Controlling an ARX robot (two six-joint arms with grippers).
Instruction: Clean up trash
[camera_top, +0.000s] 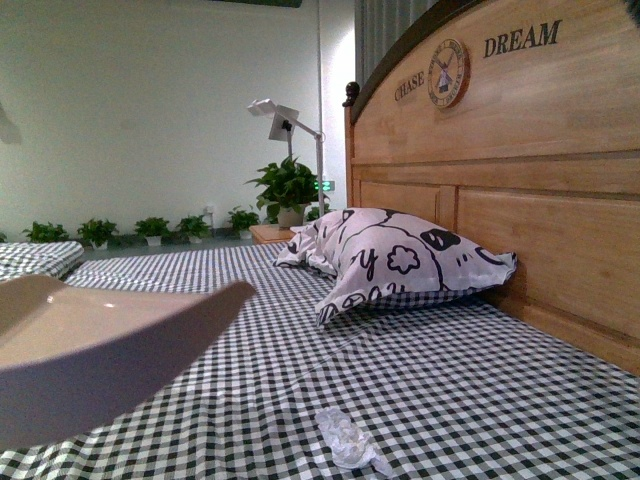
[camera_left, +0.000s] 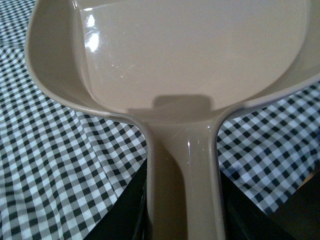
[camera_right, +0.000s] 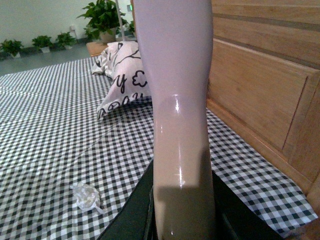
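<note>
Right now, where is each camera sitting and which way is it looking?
Front view: on the robot's body, low over the bedspread, facing pillow and headboard; no arm shows, only the dustpan.
Left wrist view: on the left wrist, looking along the dustpan's handle; left gripper clamps it.
Right wrist view: on the right wrist, looking past a beige handle in the right gripper toward the headboard.
Shared: front and right wrist views both show trash and pillow.
</note>
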